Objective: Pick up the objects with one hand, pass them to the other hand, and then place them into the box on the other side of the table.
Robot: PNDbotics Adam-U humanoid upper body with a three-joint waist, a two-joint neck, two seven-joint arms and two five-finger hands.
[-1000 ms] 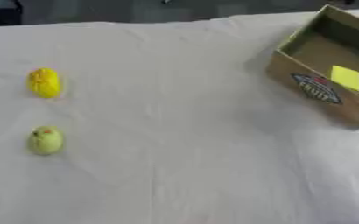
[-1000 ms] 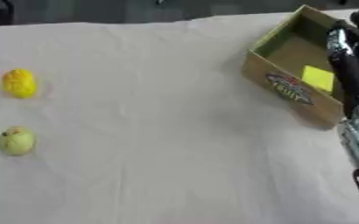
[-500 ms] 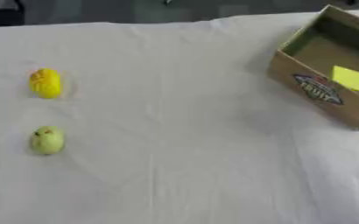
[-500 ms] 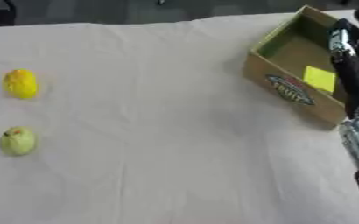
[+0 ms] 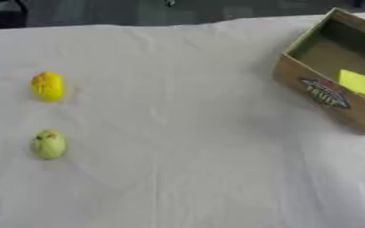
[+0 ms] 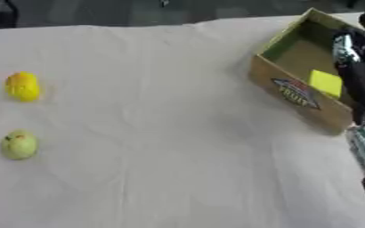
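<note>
Two small fruits lie on the white cloth at the left: a yellow one [image 5: 48, 85] farther back and a pale green one [image 5: 49, 143] nearer me. The open cardboard box [image 5: 326, 91] stands at the right, tilted, with a yellow patch on its floor and a printed label on its near wall. Only the right eye view shows more than a sliver of my right hand [image 6: 349, 49], black and silver, at the right edge over the box's near right side, far from both fruits. Nothing is seen held in it. My left hand shows in neither view.
The white cloth [image 5: 178, 133] covers the whole table, with shallow creases. Dark floor and a dark object [image 5: 6, 11] lie beyond the far edge. A wide stretch of bare cloth separates the fruits from the box.
</note>
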